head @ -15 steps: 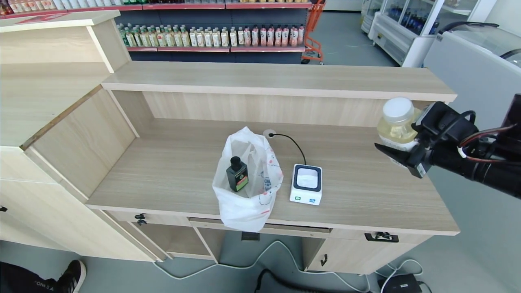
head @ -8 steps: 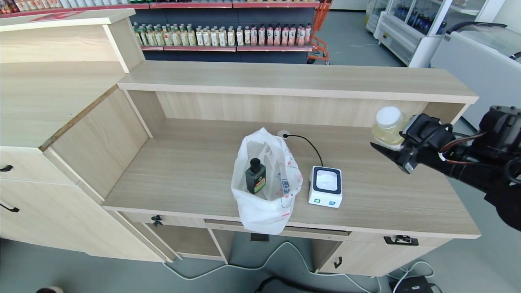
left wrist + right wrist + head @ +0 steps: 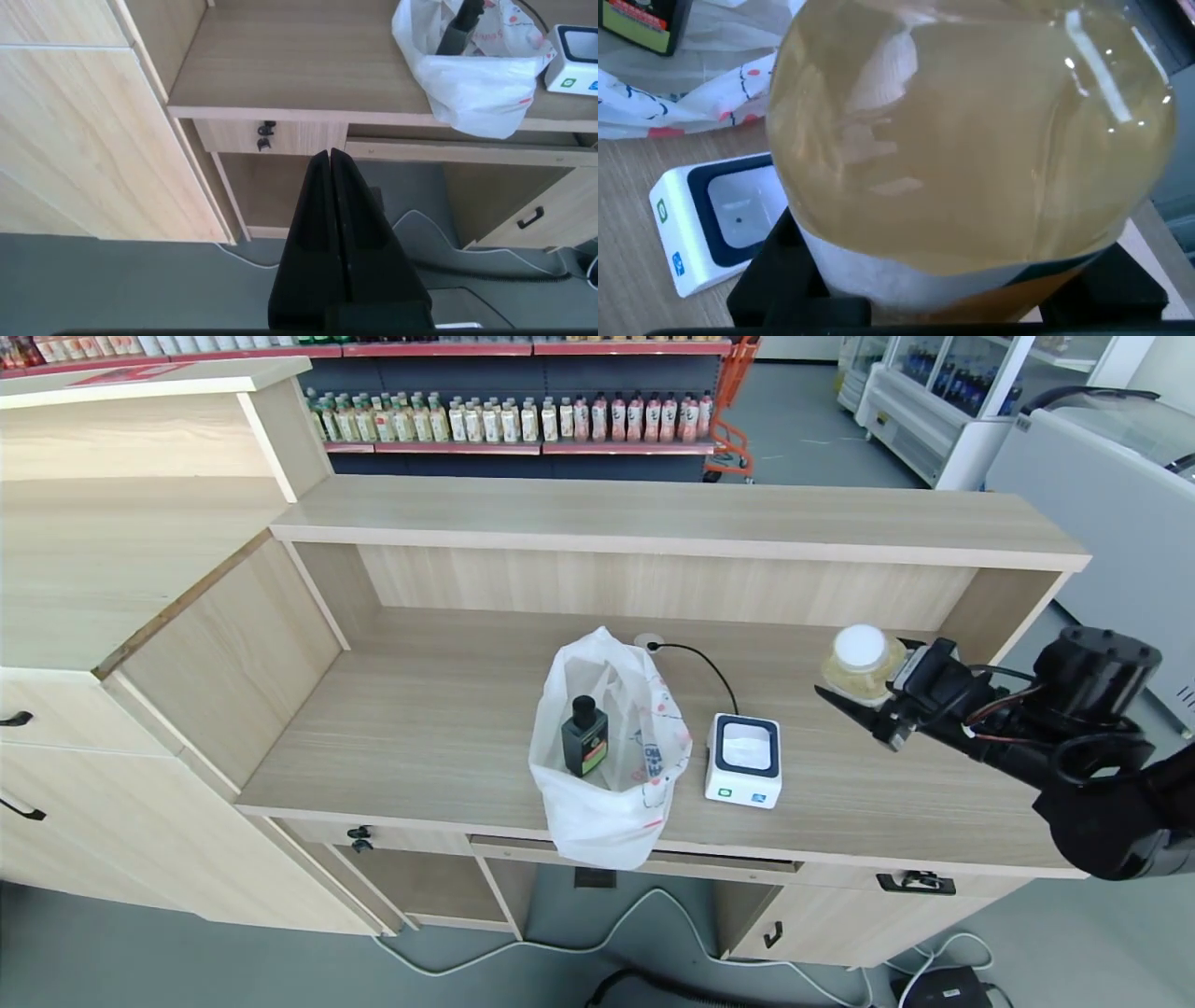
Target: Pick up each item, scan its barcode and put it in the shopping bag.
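Head view: right gripper (image 3: 864,695) is clamped on a jar (image 3: 859,661) of pale yellow contents, white lid up. It holds the jar above the right end of the counter (image 3: 448,728), well apart from the scanner (image 3: 744,761). Scanner sits face up just beside the shopping bag (image 3: 607,803), which stands open at the counter's front edge with a dark bottle (image 3: 585,739) inside. Judged step: carrying the jar to the scan; bottle looks done, jar neither scanned nor bagged. Next move calls for bringing the jar over the scanner window with its label turned toward it, then on to the bag mouth. A black cable (image 3: 695,665) runs from the scanner back to a hole in the counter, behind the likely path, so little hindrance. Left wrist view: left gripper (image 3: 334,215) hangs below counter level in front of a drawer (image 3: 271,135), fingers pressed together, holding nothing. Right wrist view: jar sits between the dark fingers, with scanner and bag edge beyond it on the wood. Barcode position on the jar cannot be told.
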Robot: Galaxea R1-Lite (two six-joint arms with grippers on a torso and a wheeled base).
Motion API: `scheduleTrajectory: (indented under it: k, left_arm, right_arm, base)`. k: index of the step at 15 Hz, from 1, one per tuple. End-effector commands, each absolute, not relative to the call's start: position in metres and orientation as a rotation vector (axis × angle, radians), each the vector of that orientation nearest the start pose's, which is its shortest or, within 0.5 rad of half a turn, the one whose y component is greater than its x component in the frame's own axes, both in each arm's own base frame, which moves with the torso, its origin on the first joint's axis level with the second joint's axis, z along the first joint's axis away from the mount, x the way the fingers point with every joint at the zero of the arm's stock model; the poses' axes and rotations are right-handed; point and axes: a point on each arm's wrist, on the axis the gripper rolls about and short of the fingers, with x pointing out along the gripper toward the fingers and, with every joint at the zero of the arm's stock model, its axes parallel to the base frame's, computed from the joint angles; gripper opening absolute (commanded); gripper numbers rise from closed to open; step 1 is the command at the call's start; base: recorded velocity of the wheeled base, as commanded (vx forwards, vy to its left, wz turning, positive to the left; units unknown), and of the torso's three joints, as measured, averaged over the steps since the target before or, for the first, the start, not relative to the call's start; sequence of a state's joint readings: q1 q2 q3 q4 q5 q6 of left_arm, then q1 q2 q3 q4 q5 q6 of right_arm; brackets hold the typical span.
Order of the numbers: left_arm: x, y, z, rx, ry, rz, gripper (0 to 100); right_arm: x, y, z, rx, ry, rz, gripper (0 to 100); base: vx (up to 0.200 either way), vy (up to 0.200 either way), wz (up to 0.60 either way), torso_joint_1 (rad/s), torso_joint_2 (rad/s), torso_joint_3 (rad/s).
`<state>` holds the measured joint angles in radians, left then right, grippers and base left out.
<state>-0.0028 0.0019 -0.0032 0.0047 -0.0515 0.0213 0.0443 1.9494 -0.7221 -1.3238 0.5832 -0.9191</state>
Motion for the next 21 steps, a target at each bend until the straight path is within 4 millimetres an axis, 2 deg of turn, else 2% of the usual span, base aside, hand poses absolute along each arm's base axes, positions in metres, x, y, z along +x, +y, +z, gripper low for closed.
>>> scheduleTrajectory:
  k: [1,9,21]
  left_arm:
    - [-0.023,-0.001,0.076,0.021,0.002,-0.055,0]
    - [-0.023,-0.001,0.076,0.021,0.002,-0.054,0]
    - [-0.023,-0.001,0.076,0.021,0.002,-0.054,0]
  right_arm:
    - [0.359,0.021,0.112,-0.874,-0.389,0.628,0]
    - [0.387,0.026,0.095,-0.878,-0.517,0.707,0]
    - [0.39,0.032,0.084,-0.867,-0.511,0.732,0]
  base:
    - [0.0,0.0,0.0,0.0,0.0,0.0]
    - [0.0,0.0,0.0,0.0,0.0,0.0]
    - [0.0,0.0,0.0,0.0,0.0,0.0]
